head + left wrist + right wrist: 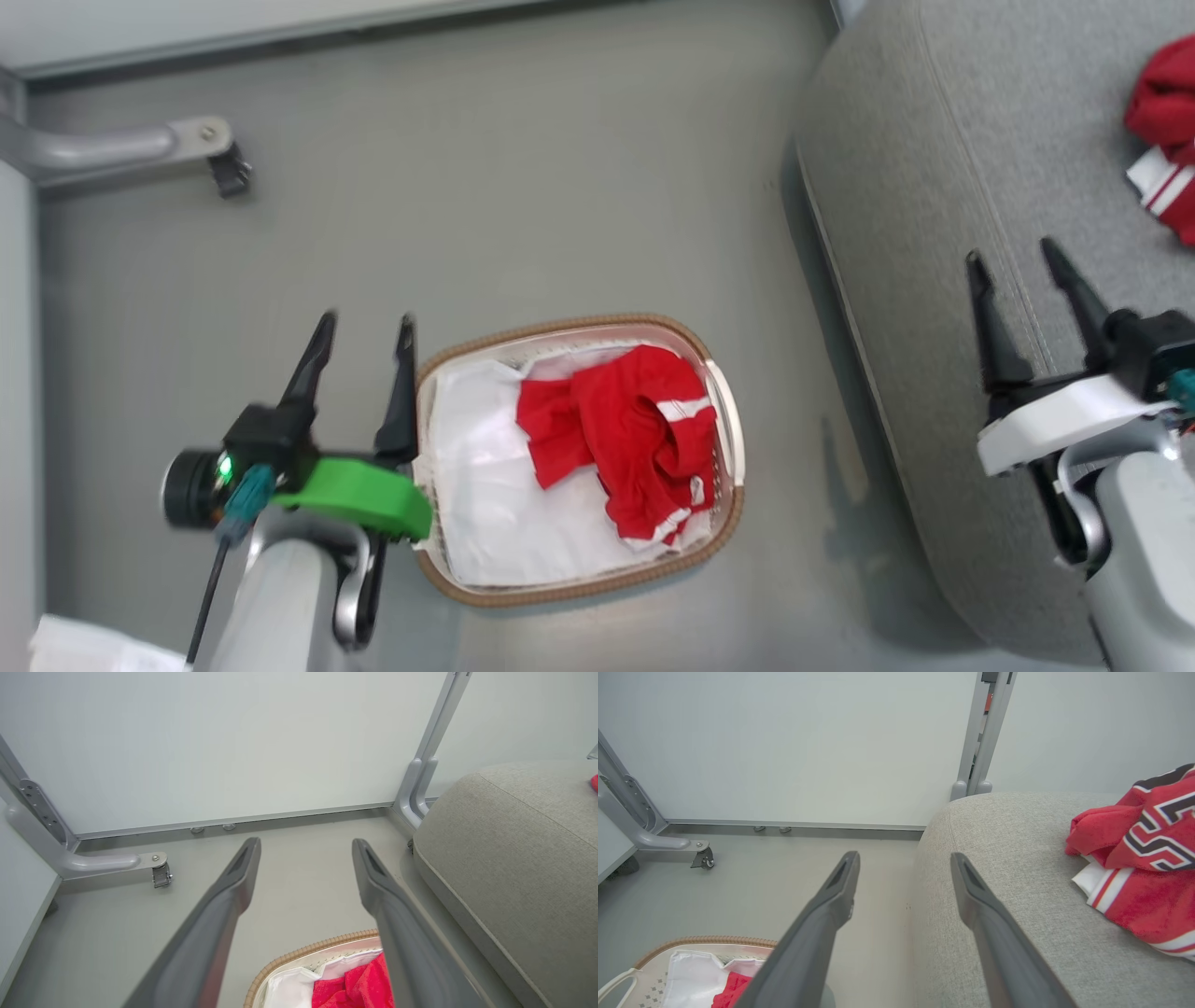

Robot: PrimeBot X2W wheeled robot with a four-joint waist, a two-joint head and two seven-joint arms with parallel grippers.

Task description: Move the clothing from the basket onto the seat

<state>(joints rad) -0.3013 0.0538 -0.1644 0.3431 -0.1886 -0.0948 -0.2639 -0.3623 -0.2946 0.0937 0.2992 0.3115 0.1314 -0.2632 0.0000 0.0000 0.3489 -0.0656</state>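
**1 garment on the seat, 1 in the basket**

The jersey (1143, 858) lies bunched on the seat (934, 187), toward 2 o'clock from the basket (560, 327) in the head view. The other red garment (635, 439), apparently the shorts, sits crumpled on the white liner (485, 504) against the basket's 3 o'clock wall. The left jaws hang spread and empty at the basket's 9 o'clock rim. The right jaws, equally spread and empty, hover over the seat's near edge. The left arm looks best placed for the next reach, since the basket stands on the floor (560, 168) just beside it.
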